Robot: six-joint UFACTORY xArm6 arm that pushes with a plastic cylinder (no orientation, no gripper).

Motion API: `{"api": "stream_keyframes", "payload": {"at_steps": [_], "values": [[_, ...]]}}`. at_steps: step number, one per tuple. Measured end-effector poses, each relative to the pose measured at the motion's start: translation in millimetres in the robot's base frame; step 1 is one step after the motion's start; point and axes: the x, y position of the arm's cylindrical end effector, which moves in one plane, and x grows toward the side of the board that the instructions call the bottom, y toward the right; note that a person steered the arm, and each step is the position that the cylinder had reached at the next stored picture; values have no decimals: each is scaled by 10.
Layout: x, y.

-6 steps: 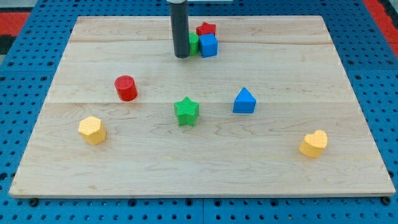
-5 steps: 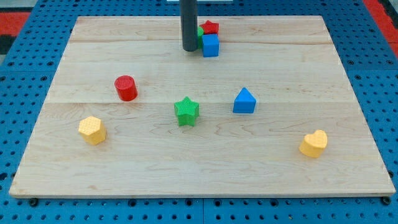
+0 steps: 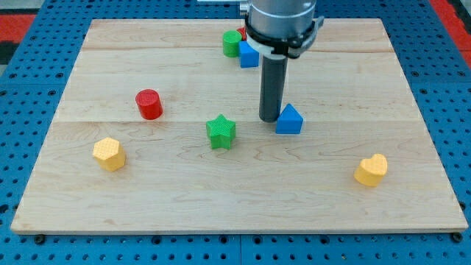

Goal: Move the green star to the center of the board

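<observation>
The green star (image 3: 221,132) lies on the wooden board (image 3: 184,191), a little left of and below the board's middle. My tip (image 3: 269,118) rests on the board to the right of the star and slightly above it, about a block's width away, not touching it. The tip stands right against the left side of the blue triangular block (image 3: 289,119).
A red cylinder (image 3: 149,104) lies left of the star. A yellow hexagonal block (image 3: 109,154) is at the lower left, a yellow heart (image 3: 371,170) at the lower right. A green block (image 3: 232,43), a blue cube (image 3: 248,54) and a partly hidden red block (image 3: 241,34) cluster at the top.
The rod has moved from the top cluster down and to the right, to beside the blue triangular block. The arm's body now covers part of the top cluster. The blocks in that cluster have shifted slightly; the other blocks look unmoved.
</observation>
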Motion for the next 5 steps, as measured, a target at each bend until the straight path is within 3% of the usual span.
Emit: {"api": "stream_keyframes", "payload": {"at_steps": [1,2,3,5], "values": [[408,-121],[589,-639],[410,-959],[3,-999]]}}
